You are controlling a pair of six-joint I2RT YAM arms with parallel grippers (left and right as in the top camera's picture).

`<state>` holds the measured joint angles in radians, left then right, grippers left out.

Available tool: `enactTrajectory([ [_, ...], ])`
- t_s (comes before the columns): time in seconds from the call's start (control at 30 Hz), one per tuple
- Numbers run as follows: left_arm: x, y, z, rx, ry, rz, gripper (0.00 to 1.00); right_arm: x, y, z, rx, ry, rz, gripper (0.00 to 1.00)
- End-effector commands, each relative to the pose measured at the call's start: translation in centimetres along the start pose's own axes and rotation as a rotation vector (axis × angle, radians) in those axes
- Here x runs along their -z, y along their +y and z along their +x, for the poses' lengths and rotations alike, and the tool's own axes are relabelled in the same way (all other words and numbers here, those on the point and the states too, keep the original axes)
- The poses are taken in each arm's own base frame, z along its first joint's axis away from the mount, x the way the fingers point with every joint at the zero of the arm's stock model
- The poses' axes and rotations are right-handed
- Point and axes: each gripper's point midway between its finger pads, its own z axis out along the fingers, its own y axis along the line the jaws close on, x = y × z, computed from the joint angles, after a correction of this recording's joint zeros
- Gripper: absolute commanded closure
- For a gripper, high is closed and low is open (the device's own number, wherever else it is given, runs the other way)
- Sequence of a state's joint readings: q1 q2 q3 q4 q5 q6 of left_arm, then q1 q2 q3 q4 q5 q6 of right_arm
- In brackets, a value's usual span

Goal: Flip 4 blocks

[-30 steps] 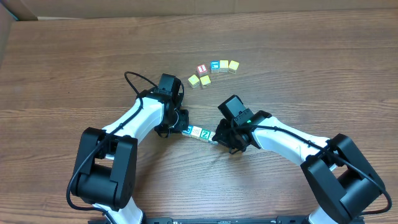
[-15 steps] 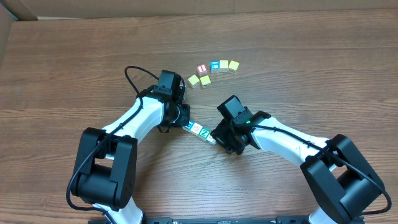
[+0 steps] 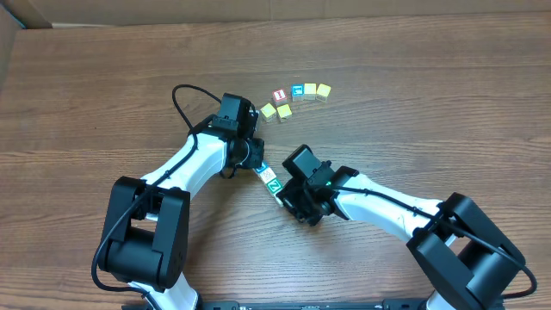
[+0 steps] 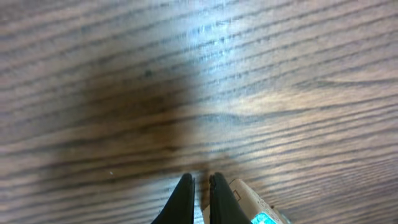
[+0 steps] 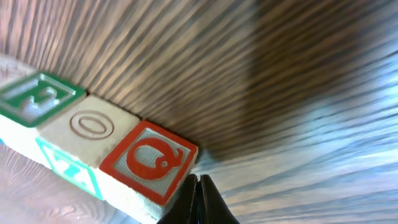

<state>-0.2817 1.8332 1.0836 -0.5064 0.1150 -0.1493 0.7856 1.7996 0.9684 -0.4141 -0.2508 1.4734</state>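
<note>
A short row of alphabet blocks (image 3: 270, 180) lies slanted on the table between my two grippers, the teal block with a white Z (image 3: 274, 184) showing on top. In the right wrist view the row reads green-faced block (image 5: 36, 99), cream block with an O (image 5: 91, 127), red-faced Q block (image 5: 149, 159). My right gripper (image 5: 198, 182) is shut and empty, its tips against the Q block's near corner. My left gripper (image 4: 199, 183) is shut and empty, a pale block (image 4: 247, 200) lying against its right finger. From overhead, the left gripper (image 3: 256, 164) is at the row's upper end and the right gripper (image 3: 287, 199) at its lower end.
Further back lies a loose arc of small cubes: a red one marked 1 (image 3: 279, 96), a blue one (image 3: 298, 90), and yellow ones (image 3: 323, 89) (image 3: 268, 111). A black cable (image 3: 185, 96) loops off the left arm. A cardboard wall (image 3: 258, 10) lines the far edge.
The row of blocks has swung from nearly level to a steep diagonal. My right gripper moved left and down with its end; the left gripper shifted slightly up. Both stayed shut.
</note>
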Motion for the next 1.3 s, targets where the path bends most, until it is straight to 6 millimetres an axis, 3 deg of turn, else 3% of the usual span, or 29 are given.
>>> enactTrajectory([
  [0.0,-0.3,-0.5,-0.2,-0.039,0.007,0.017,0.96,-0.2,1.0,0.4,-0.007,-0.012,-0.039,0.96],
  [0.47,-0.6,-0.7,-1.2,-0.052,-0.032,0.023,0.96,-0.5,1.6,1.5,-0.103,-0.031,-0.062,0.96],
  [1.27,-0.6,-1.2,-2.4,-0.085,-0.082,0.048,0.96,-0.9,3.4,3.2,-0.022,-0.086,-0.142,0.95],
])
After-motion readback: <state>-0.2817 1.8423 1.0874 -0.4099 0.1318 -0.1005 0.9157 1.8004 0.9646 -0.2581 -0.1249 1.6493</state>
